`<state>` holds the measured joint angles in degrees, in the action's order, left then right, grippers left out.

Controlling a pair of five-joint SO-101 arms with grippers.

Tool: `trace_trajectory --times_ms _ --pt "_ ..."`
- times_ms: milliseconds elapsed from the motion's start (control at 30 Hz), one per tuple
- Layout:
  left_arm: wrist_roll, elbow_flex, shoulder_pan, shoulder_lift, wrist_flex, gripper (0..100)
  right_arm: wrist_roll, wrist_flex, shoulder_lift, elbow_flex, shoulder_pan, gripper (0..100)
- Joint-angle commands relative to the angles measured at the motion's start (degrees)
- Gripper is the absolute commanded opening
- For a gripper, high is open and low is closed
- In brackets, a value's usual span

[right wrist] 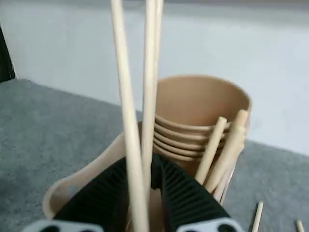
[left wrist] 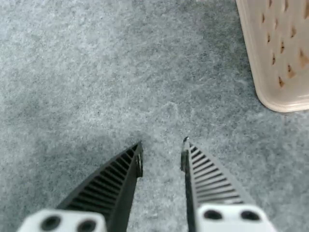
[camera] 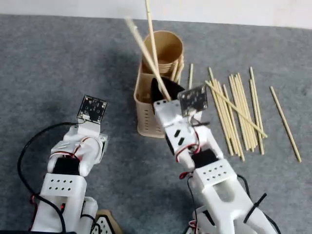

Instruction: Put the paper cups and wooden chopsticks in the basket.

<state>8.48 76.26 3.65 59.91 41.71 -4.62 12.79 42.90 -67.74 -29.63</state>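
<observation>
I see a grey felt-like table covering [camera: 58, 58] filling the frame. On it, at upper centre, stands a beige perforated plastic basket [camera: 146, 117]. To its right lies a loose spread of pale wooden chopsticks [camera: 239, 112], with a single chopstick [camera: 285, 124] apart at far right.

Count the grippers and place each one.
2. The left gripper hangs open over grey carpet beside the basket; the right gripper is over the basket, shut on chopsticks.
</observation>
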Motion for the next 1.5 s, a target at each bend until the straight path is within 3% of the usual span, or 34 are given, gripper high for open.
trace_trajectory --times_ms 0,100,167,300,433,567,733,933,1033,1300,1467 --pt "-0.3 -0.3 -0.5 0.5 -1.1 15 -1.9 0.9 1.1 -1.3 -0.4 14.9" --pt "-0.3 -0.3 -0.5 0.5 -1.1 15 -2.0 -3.3 6.2 -1.1 -0.3 26.5" --pt "-0.3 -0.3 -0.5 0.5 -1.1 15 -2.1 -8.6 11.2 0.0 -0.3 27.2" --pt "-0.3 -0.3 -0.6 0.5 -1.1 15 -2.1 -18.7 20.4 3.5 3.1 25.1" --pt "-0.3 -0.3 -0.6 0.5 -1.1 15 -2.2 -25.2 24.0 3.8 13.1 20.1" --pt "-0.3 -0.3 -0.7 0.5 -1.1 15 -2.2 -25.6 22.5 0.7 21.8 13.4" --pt "-0.3 -0.3 -0.7 0.5 -1.1 15 -2.3 -23.2 17.6 -3.6 25.5 8.7" --pt "-0.3 0.4 -0.8 0.6 -1.3 15 -9.6 -24.1 4.8 -2.5 30.9 8.7" --pt "-0.3 0.7 -0.8 0.6 -2.5 15 -9.9 -26.6 -5.3 5.1 32.8 8.7" --pt "-0.3 0.8 -0.8 0.6 -2.7 15 -10.1 -44.6 -35.8 37.1 33.5 8.8" --pt "-0.3 0.8 -0.8 0.6 -2.7 15 -15.6 -53.6 -54.5 56.7 33.5 8.8"
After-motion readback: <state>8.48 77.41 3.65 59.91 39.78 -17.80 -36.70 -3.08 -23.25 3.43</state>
